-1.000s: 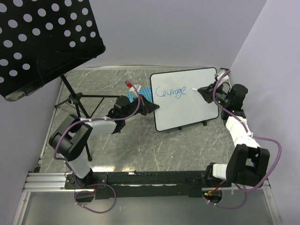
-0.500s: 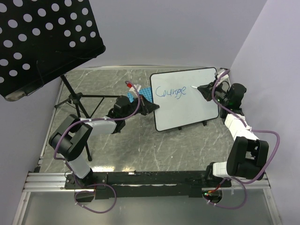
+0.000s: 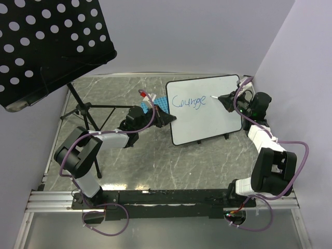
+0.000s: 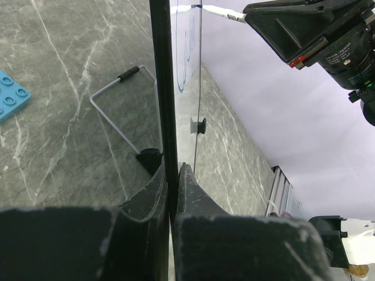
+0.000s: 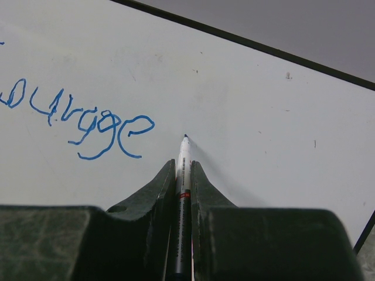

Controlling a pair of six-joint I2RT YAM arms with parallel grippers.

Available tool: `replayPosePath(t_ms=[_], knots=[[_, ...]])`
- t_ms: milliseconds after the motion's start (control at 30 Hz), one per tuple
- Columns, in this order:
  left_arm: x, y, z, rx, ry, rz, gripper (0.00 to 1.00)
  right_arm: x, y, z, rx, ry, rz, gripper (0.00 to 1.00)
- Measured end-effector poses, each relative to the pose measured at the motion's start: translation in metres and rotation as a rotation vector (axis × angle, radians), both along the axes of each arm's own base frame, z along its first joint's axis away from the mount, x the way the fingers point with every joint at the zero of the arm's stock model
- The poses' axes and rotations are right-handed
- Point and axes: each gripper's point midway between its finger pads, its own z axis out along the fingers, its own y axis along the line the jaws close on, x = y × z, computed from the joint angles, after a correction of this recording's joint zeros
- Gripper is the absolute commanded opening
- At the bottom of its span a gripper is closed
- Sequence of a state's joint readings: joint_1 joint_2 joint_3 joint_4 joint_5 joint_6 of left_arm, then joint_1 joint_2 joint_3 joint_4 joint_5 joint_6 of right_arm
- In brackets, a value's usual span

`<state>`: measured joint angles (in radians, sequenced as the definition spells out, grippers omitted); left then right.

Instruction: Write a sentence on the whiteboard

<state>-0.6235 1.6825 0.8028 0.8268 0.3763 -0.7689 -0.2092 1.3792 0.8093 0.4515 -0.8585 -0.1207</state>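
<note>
Overhead, the whiteboard point(image 3: 205, 111) stands on the table point(image 3: 155, 161), far right. The wrist views show the grips: left pincer point(image 4: 172, 170) clamped on its edge, right pincer point(image 5: 183, 165) clamped on a marker point(image 5: 183, 153) beside the sentence point(image 5: 88, 126), "Courage".

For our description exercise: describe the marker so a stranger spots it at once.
Find the whiteboard at the far right of the table. Just right of its blue word, black fingers pinch the marker. Unlike them, it is slim, white, dark-tipped.
</note>
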Motion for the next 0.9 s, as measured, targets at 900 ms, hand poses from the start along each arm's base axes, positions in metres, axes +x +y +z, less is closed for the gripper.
replayPosePath(t_ms=[900], knots=[[0.0, 0.0, 0.0, 0.0, 0.0, 0.0, 0.01, -0.022, 0.001, -0.017, -0.042, 0.019, -0.003, 0.0]])
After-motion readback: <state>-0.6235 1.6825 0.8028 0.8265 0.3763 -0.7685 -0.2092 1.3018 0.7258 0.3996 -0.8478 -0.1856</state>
